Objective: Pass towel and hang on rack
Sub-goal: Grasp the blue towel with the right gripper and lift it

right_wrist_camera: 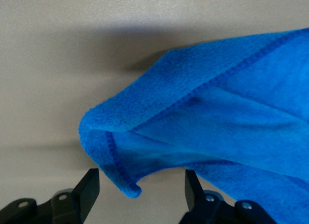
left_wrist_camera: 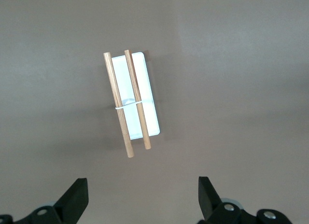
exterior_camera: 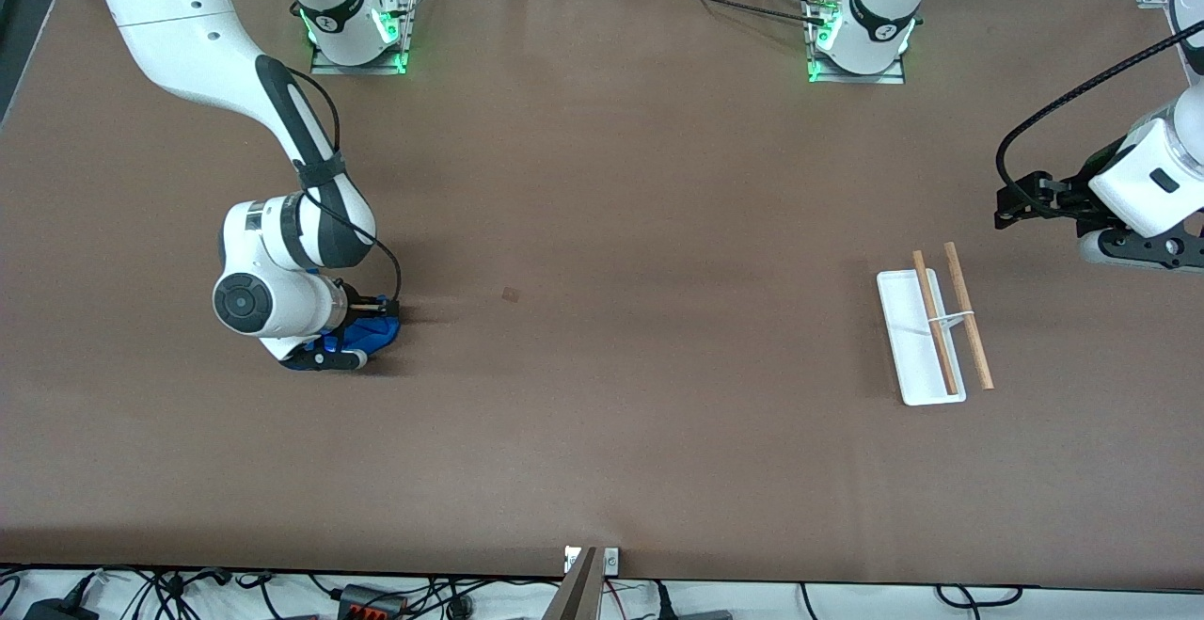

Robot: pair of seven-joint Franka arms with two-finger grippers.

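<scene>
While I watch from the front, my right gripper [exterior_camera: 350,342] sits low on the blue towel [exterior_camera: 372,333] at the right arm's end of the table [exterior_camera: 602,225] — fingers [right_wrist_camera: 87,188] parted around a raised fold, not yet clamped. The rack [exterior_camera: 933,328] stands toward the left arm's end. Near it waits the left gripper [left_wrist_camera: 143,197] — spread wide, empty.
</scene>
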